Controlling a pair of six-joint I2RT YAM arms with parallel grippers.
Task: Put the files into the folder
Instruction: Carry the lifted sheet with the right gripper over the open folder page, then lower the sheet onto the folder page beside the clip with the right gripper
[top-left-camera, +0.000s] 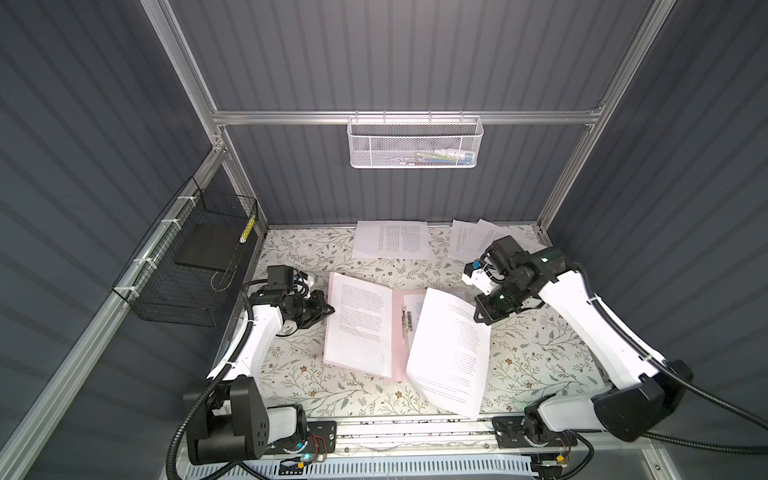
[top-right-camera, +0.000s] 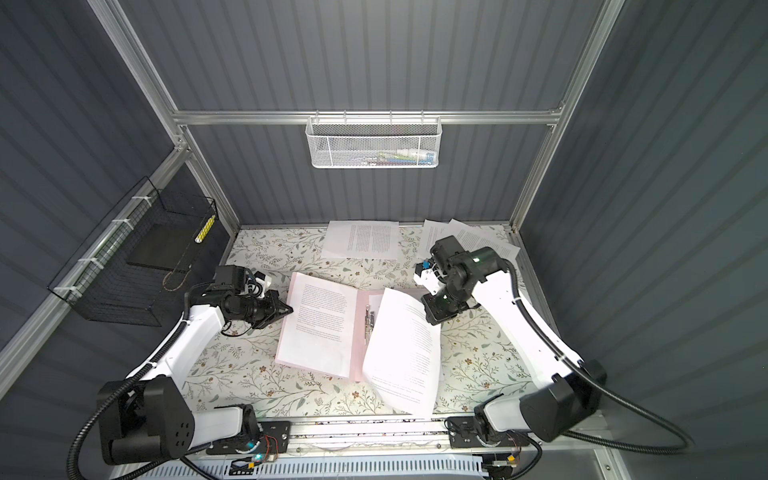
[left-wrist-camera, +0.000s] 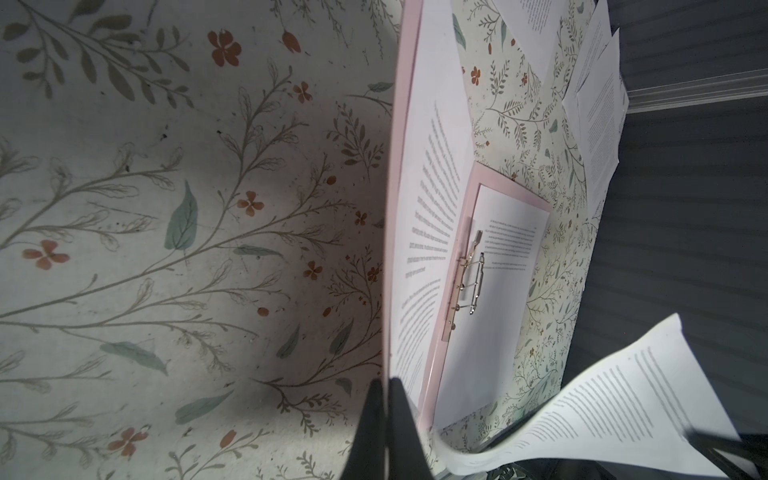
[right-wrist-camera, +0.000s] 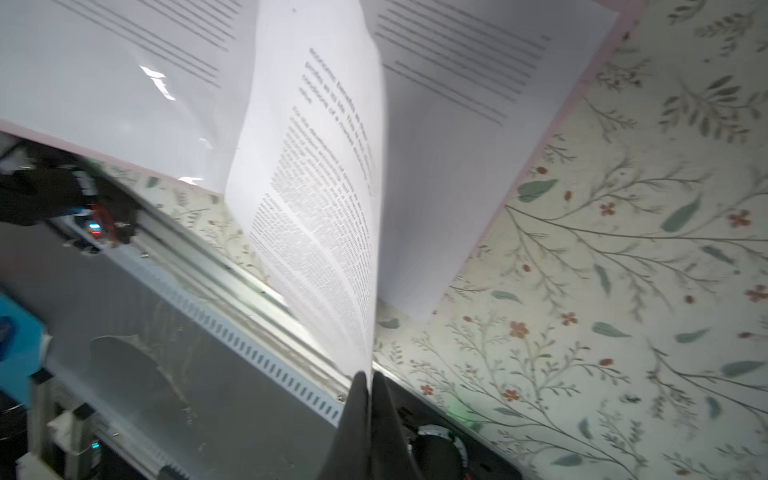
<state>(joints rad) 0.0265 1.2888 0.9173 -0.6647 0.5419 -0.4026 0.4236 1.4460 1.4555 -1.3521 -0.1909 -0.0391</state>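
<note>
folder: thin pale pink card folder (top-left-camera: 399, 353) (top-right-camera: 357, 357) (left-wrist-camera: 512, 189) lies open at mid-table on the floral-patterned tabletop (top-left-camera: 307, 386) (top-right-camera: 249, 374), spine running front to back.
fastener: metal fastener clip (top-left-camera: 406, 322) (top-right-camera: 368, 322) (left-wrist-camera: 469, 282) sits just right of the spine, uncovered.
left gripper: left gripper (top-left-camera: 331, 309) (top-right-camera: 289, 309) (left-wrist-camera: 385, 384) is pinched closed on the outer edge of the folder's left cover. That cover looks tilted up; how far I cannot tell.
left-cover sheet: white printed paper sheet (top-left-camera: 359, 324) (top-right-camera: 316, 328) (left-wrist-camera: 428, 208) lies on the left cover, its edges just inside the pink border.
filed sheet: second white printed sheet (left-wrist-camera: 498, 291) (right-wrist-camera: 436, 166) lies flat on the right cover, mostly hidden from above.
right gripper: right gripper (top-left-camera: 477, 316) (top-right-camera: 428, 320) (right-wrist-camera: 368, 376) is clamped on the held sheet near its back right corner.
held sheet: white printed paper sheet (top-left-camera: 449, 353) (top-right-camera: 405, 353) (left-wrist-camera: 615, 399) (right-wrist-camera: 324, 187) hangs curled above the right cover, its left edge just beside the fastener as seen from above. Its near corner shows over the table's front edge by the aluminium front rail (top-left-camera: 395, 428).
loose sheets: one white printed sheet (top-left-camera: 390, 241) (top-right-camera: 361, 241) lies against the back edge. An overlapping pair (top-left-camera: 467, 239) fills the back right corner, partly under the right arm (top-left-camera: 582, 316).
open room: bare tabletop in front of the left cover, between the folder and the back sheets, and right of the held sheet up to the right arm.
side wall: black wire basket (top-left-camera: 178, 282) holding a flat black slab (top-left-camera: 203, 249) hangs left of the left arm (top-left-camera: 257, 332), well apart from the folder.
</note>
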